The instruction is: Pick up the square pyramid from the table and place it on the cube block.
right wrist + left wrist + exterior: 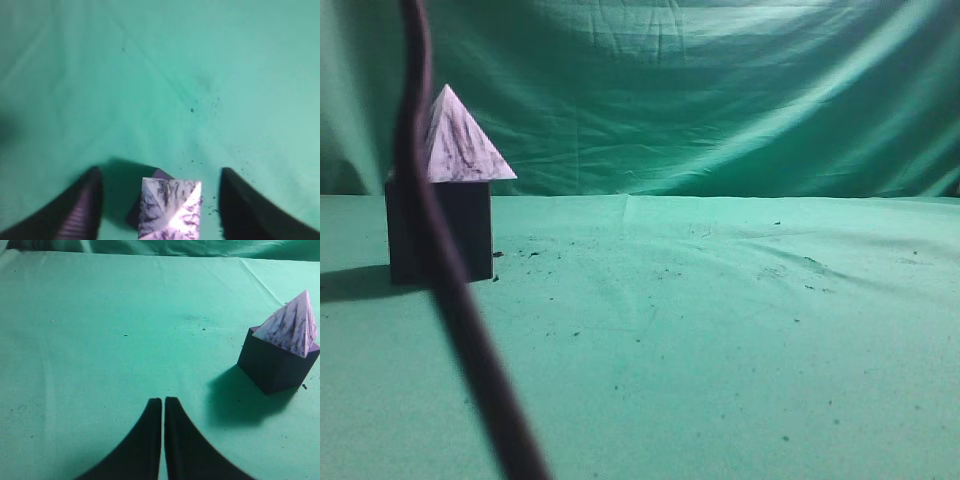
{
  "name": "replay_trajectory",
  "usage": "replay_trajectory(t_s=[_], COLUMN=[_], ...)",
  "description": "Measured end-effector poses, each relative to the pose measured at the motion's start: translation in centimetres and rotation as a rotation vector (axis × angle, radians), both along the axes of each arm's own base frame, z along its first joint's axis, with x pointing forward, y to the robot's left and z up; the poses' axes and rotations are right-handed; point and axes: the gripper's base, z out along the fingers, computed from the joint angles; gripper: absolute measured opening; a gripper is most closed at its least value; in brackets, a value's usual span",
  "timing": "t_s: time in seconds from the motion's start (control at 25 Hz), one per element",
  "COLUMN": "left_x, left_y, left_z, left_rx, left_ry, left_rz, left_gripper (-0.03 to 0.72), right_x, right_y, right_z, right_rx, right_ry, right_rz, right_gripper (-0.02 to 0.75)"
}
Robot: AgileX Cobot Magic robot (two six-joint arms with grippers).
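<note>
Square pyramid (170, 207) sits atop cube block (277, 365), between spread right fingers (80, 210), untouched; left fingers (147, 440) closed, empty.

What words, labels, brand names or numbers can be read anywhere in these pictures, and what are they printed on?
None: no text shows in any view.
The square pyramid carries only dark marbled streaks, not letters.
The cube block under it has plain dark faces.
The table cloth shows only wrinkles and small dark specks.
The dark cable and both sets of fingers carry no markings.
</note>
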Motion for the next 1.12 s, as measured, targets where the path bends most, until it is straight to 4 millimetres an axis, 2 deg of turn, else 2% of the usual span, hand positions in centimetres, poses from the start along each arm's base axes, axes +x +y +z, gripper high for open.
replay_trajectory(t_s=[0.2, 0.28, 0.4, 0.52, 0.76, 1.12], left_x=[0.0, 0.0, 0.0, 0.0, 0.0, 0.0], left_y=[0.0, 0.0, 0.0, 0.0, 0.0, 0.0], left_z=[0.0, 0.0, 0.0, 0.0, 0.0, 0.0], left_rx=[0.0, 0.0, 0.0, 0.0, 0.0, 0.0], left_ry=[0.0, 0.0, 0.0, 0.0, 0.0, 0.0], left_rz=[0.0, 0.0, 0.0, 0.0, 0.0, 0.0], left_gripper=[0.0, 0.0, 0.0, 0.0, 0.0, 0.0], right_x=[-2.0, -3.3, -5.3, -7.0, -10.9, -16.7], right_y=[-2.8, -4.5, -7.0, -9.4, -14.4, -21.7], right_z=[6.3, 9.1, 11.4, 11.6, 10.1, 8.3], right_rx=[0.085, 0.13, 0.163, 0.13, 0.087, 0.262], right_ry=[-0.095, -0.13, -0.128, -0.109, -0.09, -0.219], right_rz=[-0.007, -0.014, -0.042, -0.073, -0.086, -0.082], right_gripper=[0.106, 0.046, 0.058, 0.058, 0.058, 0.058])
